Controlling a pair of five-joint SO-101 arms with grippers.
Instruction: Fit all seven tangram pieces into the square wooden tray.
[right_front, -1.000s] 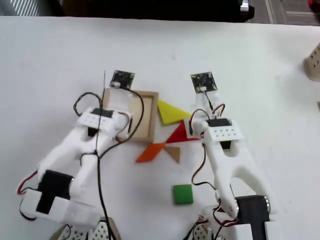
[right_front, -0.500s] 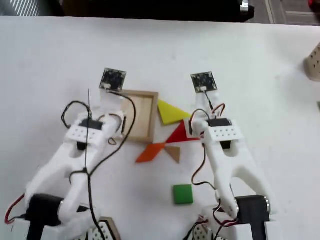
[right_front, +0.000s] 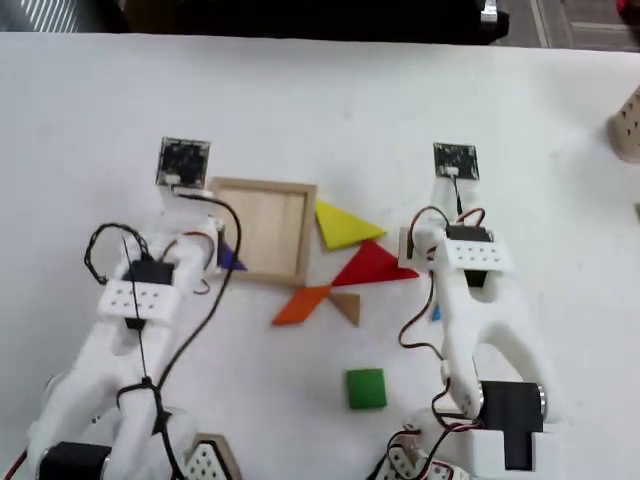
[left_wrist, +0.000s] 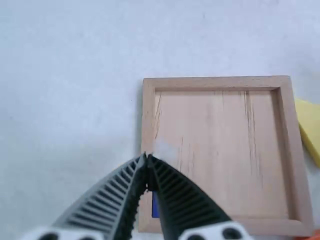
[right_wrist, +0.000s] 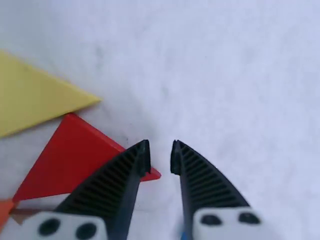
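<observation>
The square wooden tray (right_front: 305, 235) (left_wrist: 148, 120) lies left of centre. A blue piece (right_front: 230, 259) (left_wrist: 155, 205) shows at its near left corner, seen through the gap behind my left gripper's tips. My left gripper (right_front: 205, 245) (left_wrist: 147, 160) is shut over the tray's left wall. Right of the tray lie a yellow triangle (right_front: 343, 225) (right_wrist: 30, 97), a red triangle (right_front: 372, 265) (right_wrist: 75, 165), an orange parallelogram (right_front: 302, 304) and a small brown triangle (right_front: 348, 305). A green square (right_front: 366, 388) sits nearer. My right gripper (right_front: 408, 248) (right_wrist: 160, 155) is narrowly open beside the red triangle's corner, holding nothing.
A bit of a small blue piece (right_front: 436, 313) peeks from under the right arm. A beige pegged object (right_front: 628, 125) stands at the right edge. A wooden item (right_front: 218, 455) lies at the near edge by the left arm's base.
The left arm shifted a little left, uncovering more of the tray and part of the blue piece at its corner. The right arm shifted right, uncovering the red triangle.
</observation>
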